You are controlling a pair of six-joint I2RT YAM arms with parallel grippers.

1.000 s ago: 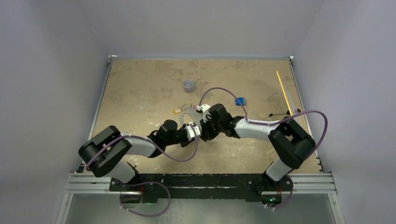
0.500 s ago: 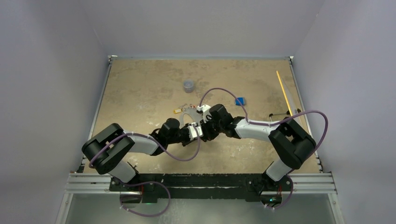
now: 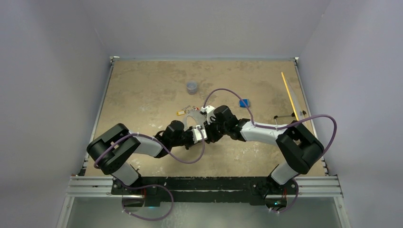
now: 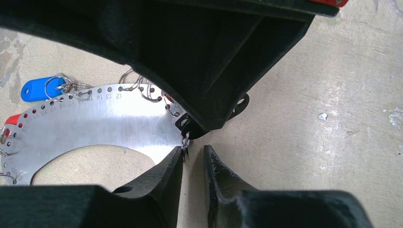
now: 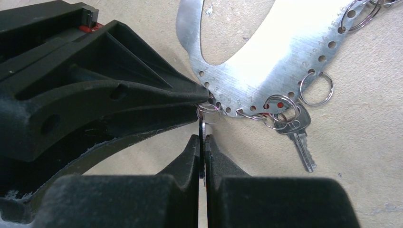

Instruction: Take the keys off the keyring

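Note:
The keyring (image 3: 192, 115) is a flat silver plate with numbered holes, lying mid-table; it also shows in the left wrist view (image 4: 95, 121) and the right wrist view (image 5: 266, 57). Keys hang on small split rings at its edge: a blue tag (image 4: 35, 89), a red tag (image 4: 12, 118), and a silver key (image 5: 298, 130) lying flat. My right gripper (image 5: 203, 142) is shut on a thin key held edge-on, whose ring (image 5: 209, 113) is still at the plate's rim. My left gripper (image 4: 192, 159) is slightly open and empty, with its tips just below that ring (image 4: 185, 142) and touching the right gripper.
A small grey cup (image 3: 191, 87) stands at the back. A blue block (image 3: 244, 102) lies to the right of the keyring. A yellow stick (image 3: 288, 92) lies along the right edge. A yellow-tagged key (image 3: 180, 113) lies at the plate's left.
My left arm has shifted a little to the right, bringing its gripper closer against the right gripper. The right gripper and the keyring have hardly moved.

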